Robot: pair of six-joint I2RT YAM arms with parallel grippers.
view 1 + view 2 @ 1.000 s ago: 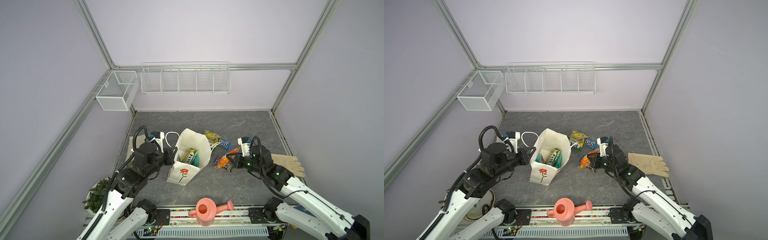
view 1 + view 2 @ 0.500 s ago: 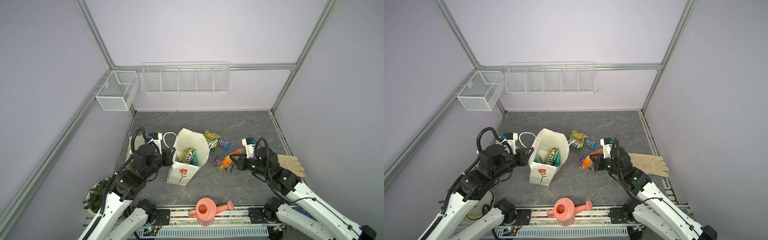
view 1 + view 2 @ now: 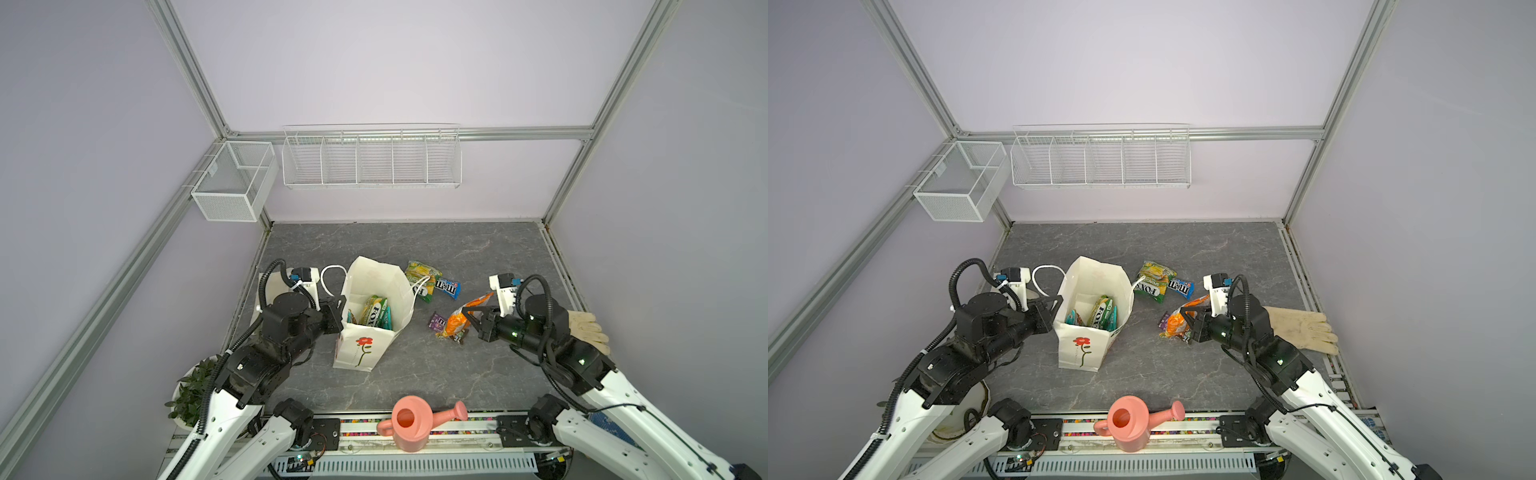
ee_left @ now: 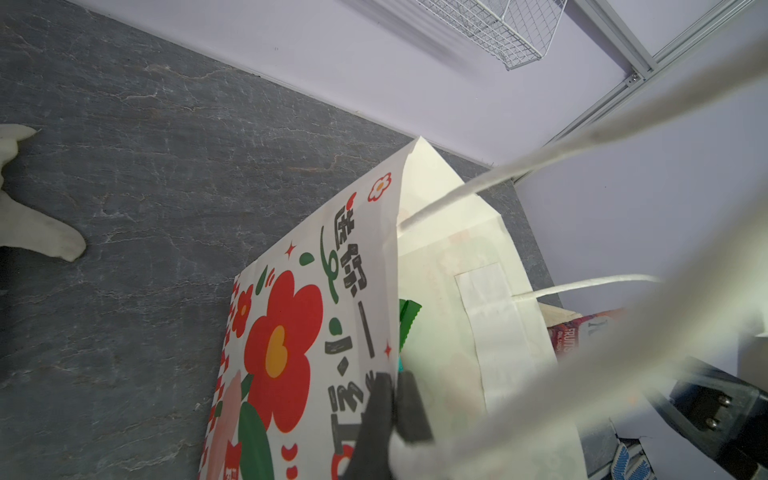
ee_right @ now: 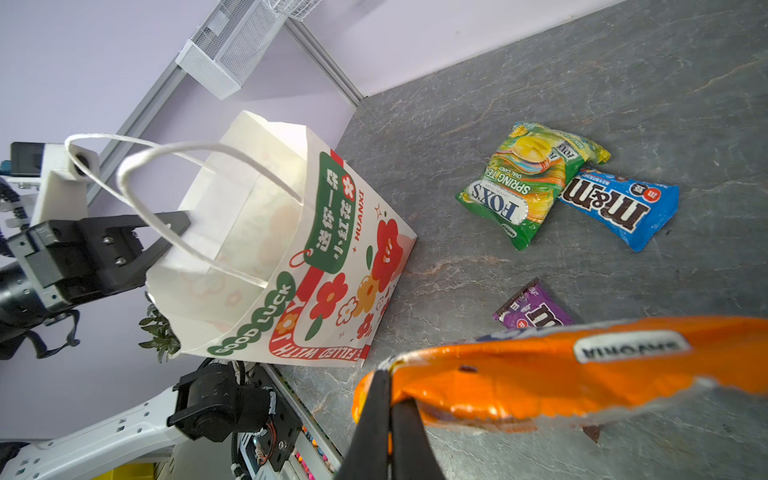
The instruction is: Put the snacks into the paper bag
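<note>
The cream paper bag stands open left of centre, with a green FOX'S bag and teal packs inside. My left gripper is shut on the paper bag's left rim. My right gripper is shut on the edge of the orange packet, held low over the table. A purple M&M's pack lies beside it. Farther back lie a green-yellow FOX'S bag and a blue M&M's pack.
A pink watering can sits at the front edge. A beige glove lies behind my right arm at the right edge. A small potted plant stands outside the front left corner. Wire baskets hang on the back wall.
My right arm has drawn back to the right with the orange packet in its grip. My left gripper has shifted slightly left, still holding the bag's rim.
</note>
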